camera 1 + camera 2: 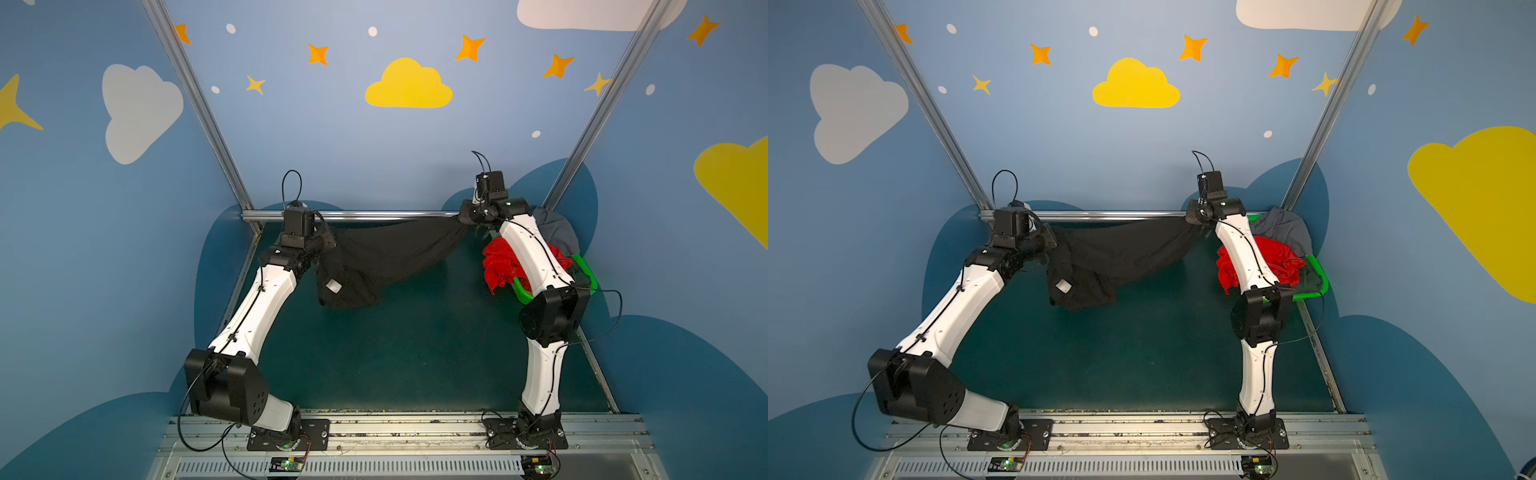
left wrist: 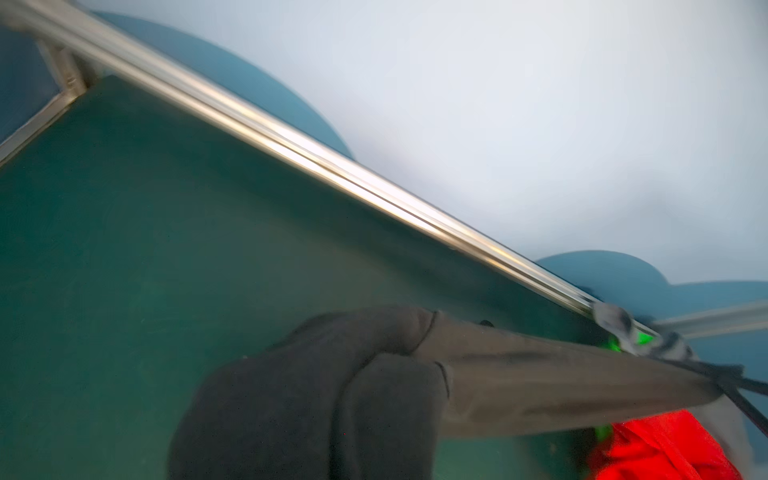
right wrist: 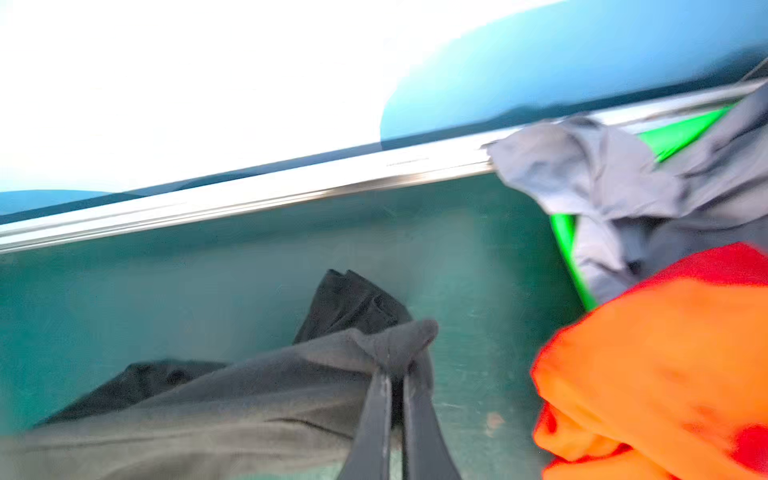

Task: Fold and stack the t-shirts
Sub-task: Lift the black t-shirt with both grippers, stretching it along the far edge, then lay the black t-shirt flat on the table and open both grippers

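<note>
Pinching a bunched corner of the black t-shirt (image 3: 249, 395), the right jaws are closed tight, and their two fingers (image 3: 376, 415) have only cloth between them. The left jaws are buried under a wad of the same shirt in the left wrist view, so their tips do not show, but in both top views the cloth hangs from them, so they grip it also.

Between the two pairs of jaws the shirt is pulled into a sagging band above the desk (image 1: 415, 345). Below the left jaws a bigger part droops, with the white label (image 1: 333, 286) facing up. Whether its lowest folds touch the desk I cannot tell.

Just beside the right jaws, on the side away from the left ones, the red t-shirt (image 1: 498, 262) and the grey t-shirt (image 1: 557, 232) are heaped in the green basket (image 1: 584, 270).

I judge that the first shirt is being spread and nothing is folded yet. The next move calls for lowering both jaws together, keeping the tension, so the cloth lands flat. The drooping part may land crumpled.
</note>
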{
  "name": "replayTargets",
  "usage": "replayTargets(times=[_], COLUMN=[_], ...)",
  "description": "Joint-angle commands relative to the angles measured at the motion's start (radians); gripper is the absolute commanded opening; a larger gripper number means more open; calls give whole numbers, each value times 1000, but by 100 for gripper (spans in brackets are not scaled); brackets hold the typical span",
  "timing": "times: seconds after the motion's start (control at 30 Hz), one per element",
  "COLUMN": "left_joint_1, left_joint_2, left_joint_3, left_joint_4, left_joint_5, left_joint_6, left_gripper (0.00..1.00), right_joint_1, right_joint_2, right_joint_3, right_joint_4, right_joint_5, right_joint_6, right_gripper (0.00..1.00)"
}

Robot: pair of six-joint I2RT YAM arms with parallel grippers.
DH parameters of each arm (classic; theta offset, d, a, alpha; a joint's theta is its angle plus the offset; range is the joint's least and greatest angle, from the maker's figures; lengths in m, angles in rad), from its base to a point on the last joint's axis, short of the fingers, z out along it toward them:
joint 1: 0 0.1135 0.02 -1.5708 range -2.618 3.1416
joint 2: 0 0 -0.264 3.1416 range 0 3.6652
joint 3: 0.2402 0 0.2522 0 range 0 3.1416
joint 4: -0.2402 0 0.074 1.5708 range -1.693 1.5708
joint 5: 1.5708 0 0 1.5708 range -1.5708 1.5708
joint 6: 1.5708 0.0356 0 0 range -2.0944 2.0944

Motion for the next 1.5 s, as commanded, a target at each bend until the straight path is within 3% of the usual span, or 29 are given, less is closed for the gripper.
replayTargets(times=[0.0, 0.07, 0.23, 0.4, 0.5, 0.67, 0.87, 1.03, 1.07, 1.17, 1.23, 1.27, 1.3, 1.33, 1.37, 1.47], left_joint_1=[-2, -8, -27, -29, -28, -19, 38, 69, 75, 83, 81, 79, 75, 70, 66, 55], left_joint_2=[-105, -193, -442, -602, -615, -492, -158, 191, 265, 452, 530, 540, 527, 497, 449, 274], left_joint_3=[-26, -82, -166, -153, -129, -73, 28, 196, 260, 504, 670, 713, 710, 678, 614, 371], left_joint_4=[14, 22, -20, -56, -43, -19, 85, 151, 132, -17, -191, -250, -278, -281, -263, -164], left_joint_5=[85, 83, 98, 75, 80, 66, 122, 197, 199, 188, 153, 102, 65, 37, 7, -53], left_joint_6=[46, 40, 47, 26, 20, 46, 73, 93, 93, 143, 178, 189, 198, 208, 211, 171], left_gripper=[3, 3, 3, 4, 4, 4, 4, 3, 8, 65, 91, 100, 100, 100, 100, 100], right_joint_1=[31, 65, 153, 197, 194, 165, 71, 5, -2, -22, -30, -30, -30, -30, -31, -27], right_joint_2=[-153, -262, -567, -647, -639, -554, -357, -25, 51, 244, 315, 322, 308, 285, 245, 100], right_joint_3=[-28, -112, -325, -267, -221, -195, -233, 5, 84, 339, 462, 479, 461, 425, 365, 142], right_joint_4=[-38, 7, 122, 59, 58, 79, 156, 87, 63, -40, -103, -112, -109, -101, -80, 10], right_joint_5=[125, 215, 307, 364, 382, 366, 254, 163, 165, 156, 138, 127, 113, 108, 99, 83], right_joint_6=[-103, -144, -211, -247, -260, -258, -185, -143, -141, -129, -126, -127, -128, -120, -114, -105], right_gripper=[0, 0, 0, 0, 0, 0, 0, 0, 0, 0, 0, 33, 78, 91, 96, 98])
